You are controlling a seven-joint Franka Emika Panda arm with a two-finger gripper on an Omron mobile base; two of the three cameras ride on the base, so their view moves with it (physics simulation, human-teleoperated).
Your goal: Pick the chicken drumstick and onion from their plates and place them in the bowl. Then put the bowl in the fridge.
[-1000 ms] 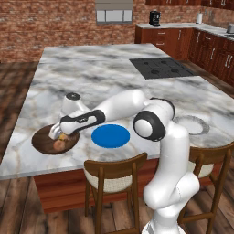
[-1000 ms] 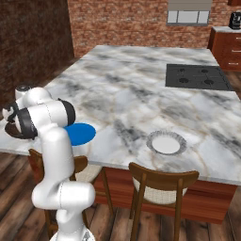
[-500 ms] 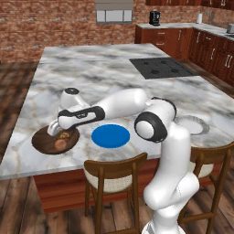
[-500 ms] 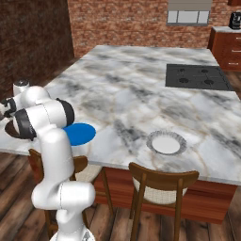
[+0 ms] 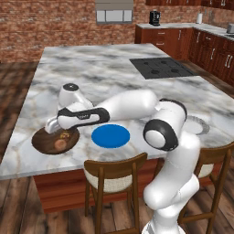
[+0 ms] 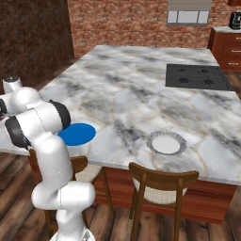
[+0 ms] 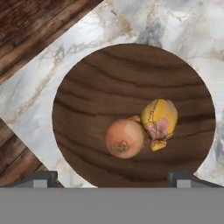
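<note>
The robot arm [image 5: 137, 107] is glossy white, made of thick rounded segments with dark grey round joints. Its hand has a black band, and the two finger tips [image 7: 41, 178] are small and dark.

Left base view: from behind and left of the arm, looking forward and down over the grey-veined marble island counter [image 5: 114, 73]. Right base view: same counter [image 6: 141, 94] from the other side. Hand view: close, straight down (tilted) into the dark brown wooden bowl [image 7: 131, 74].
</note>
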